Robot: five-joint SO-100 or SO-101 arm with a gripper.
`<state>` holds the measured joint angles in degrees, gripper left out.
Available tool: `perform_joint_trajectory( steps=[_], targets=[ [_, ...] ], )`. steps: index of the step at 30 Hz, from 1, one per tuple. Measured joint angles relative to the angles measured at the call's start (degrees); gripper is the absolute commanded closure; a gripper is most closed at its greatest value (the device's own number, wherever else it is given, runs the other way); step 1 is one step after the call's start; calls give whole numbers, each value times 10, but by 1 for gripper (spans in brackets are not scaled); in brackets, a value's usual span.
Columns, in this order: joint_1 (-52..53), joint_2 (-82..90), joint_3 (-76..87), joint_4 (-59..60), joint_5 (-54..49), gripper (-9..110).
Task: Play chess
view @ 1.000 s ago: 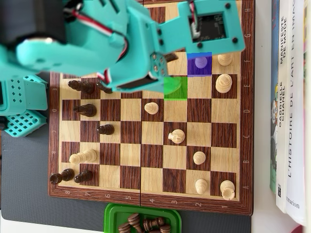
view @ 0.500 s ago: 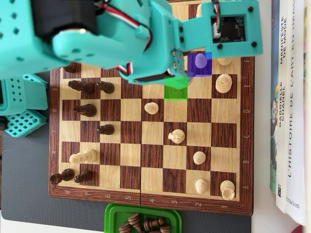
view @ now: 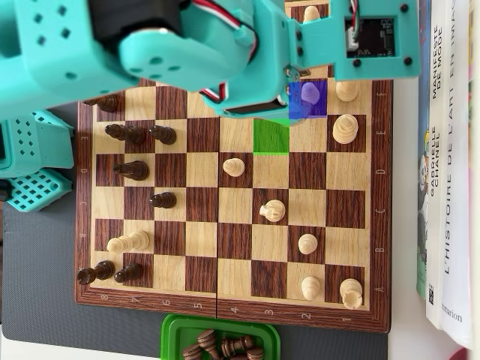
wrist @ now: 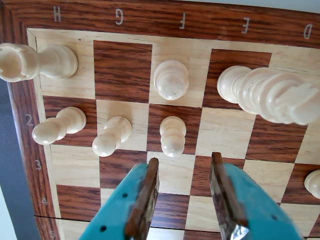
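Teal fingers (wrist: 182,195) stand apart with nothing between them, hovering over the chessboard (wrist: 125,17) just short of the white pawn (wrist: 173,135) on file F, row 2. Two more white pawns (wrist: 112,135) lie to its left in the wrist view. In the overhead view, a purple-tinted square (view: 307,99) covers a pawn and a green-tinted square (view: 271,136) sits beside it. A green tray (view: 174,330) holds captured dark pieces (view: 221,346).

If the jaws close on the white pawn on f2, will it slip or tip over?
The white pawn on f2 looks like smooth turned wood with a round head, so it may slip if gripped there. Its narrow base suggests that an off-centre push would tip it. It probably is light and rigid; the open gripper seems wide enough.
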<state>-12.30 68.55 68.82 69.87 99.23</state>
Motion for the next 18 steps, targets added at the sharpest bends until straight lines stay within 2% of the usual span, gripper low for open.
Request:
perform_joint_trajectory(
  steps=[18],
  targets=[
    [0, -45, -18, -28, 0, 86]
  ],
)
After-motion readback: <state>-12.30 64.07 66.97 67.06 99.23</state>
